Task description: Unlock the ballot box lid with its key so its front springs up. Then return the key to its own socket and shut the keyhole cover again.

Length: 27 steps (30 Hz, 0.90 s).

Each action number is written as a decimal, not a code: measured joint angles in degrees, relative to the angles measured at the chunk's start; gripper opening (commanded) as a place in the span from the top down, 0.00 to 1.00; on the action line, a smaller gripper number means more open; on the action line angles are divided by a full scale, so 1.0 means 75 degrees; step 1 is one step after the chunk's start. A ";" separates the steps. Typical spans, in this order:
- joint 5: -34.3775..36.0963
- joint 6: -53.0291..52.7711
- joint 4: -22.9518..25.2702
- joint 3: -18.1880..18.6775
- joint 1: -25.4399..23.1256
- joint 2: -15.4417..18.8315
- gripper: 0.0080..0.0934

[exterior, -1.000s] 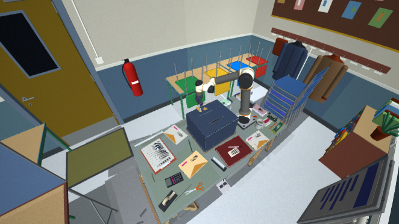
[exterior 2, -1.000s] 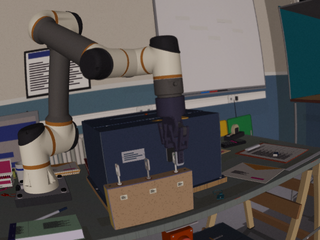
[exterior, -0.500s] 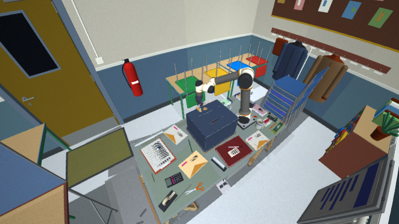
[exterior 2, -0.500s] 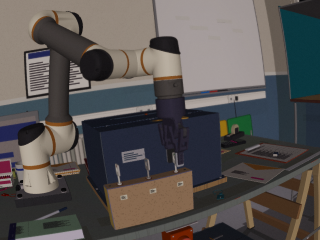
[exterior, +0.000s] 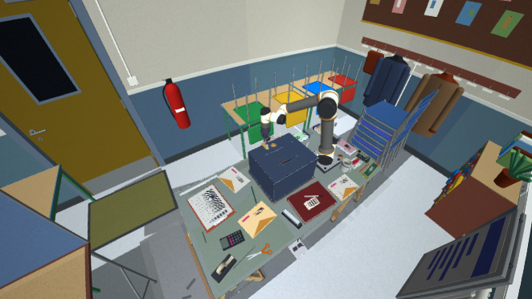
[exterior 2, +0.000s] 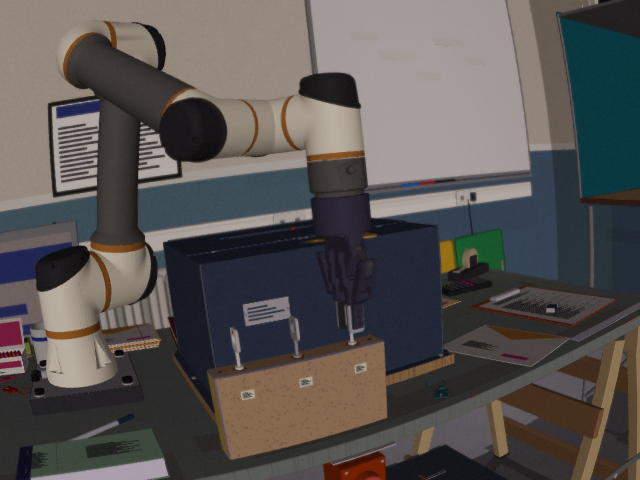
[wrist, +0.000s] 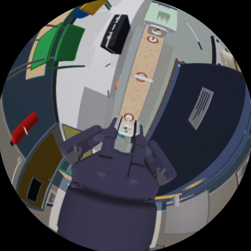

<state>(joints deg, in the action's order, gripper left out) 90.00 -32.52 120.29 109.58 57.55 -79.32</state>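
Note:
A silver key (exterior 2: 352, 321) (wrist: 126, 128) stands upright in the end socket of a cork key block (exterior 2: 300, 395) (wrist: 140, 77). Its flat head carries a green dot. Two more keys (exterior 2: 235, 347) (exterior 2: 294, 335) stand in the other sockets. The block sits on the table against one side of the dark blue ballot box (exterior 2: 305, 289) (exterior: 281, 165). The box lid lies flat, with a brass disc (exterior: 273, 145) on top. My gripper (exterior 2: 351, 316) (wrist: 126, 130) points straight down over the end socket. It is closed on the head of the green-dot key.
The robot's base (exterior 2: 77, 330) stands on the table beside the box. Envelopes (exterior 2: 504, 343), a clipboard (exterior 2: 545, 305), a calculator (exterior: 232, 240), scissors (exterior: 261, 252) and a red book (exterior: 311, 201) lie around the table. A small teal binder clip lies beside the block. The table edge runs just below the block.

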 measured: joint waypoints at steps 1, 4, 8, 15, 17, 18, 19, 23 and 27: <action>0.0000 0.0000 0.0000 0.0000 0.0000 0.0000 0.83; 0.0000 0.0000 0.0000 0.0000 0.0000 0.0000 0.90; 0.0000 0.0000 0.0001 0.0000 0.0000 0.0000 0.99; 0.0000 0.0000 0.0001 0.0000 0.0000 0.0000 1.00; 0.0000 0.0000 0.0000 0.0000 0.0000 0.0000 1.00; 0.0000 0.0000 0.0000 0.0000 0.0000 0.0000 1.00; 0.0000 0.0000 0.0000 0.0000 0.0000 0.0000 1.00; 0.0000 0.0000 -0.0008 -0.0002 0.0000 -0.0002 1.00; 0.0000 0.0000 -0.0026 -0.0011 0.0000 -0.0009 1.00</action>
<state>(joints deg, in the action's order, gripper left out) 90.00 -32.52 120.10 109.50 57.55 -79.39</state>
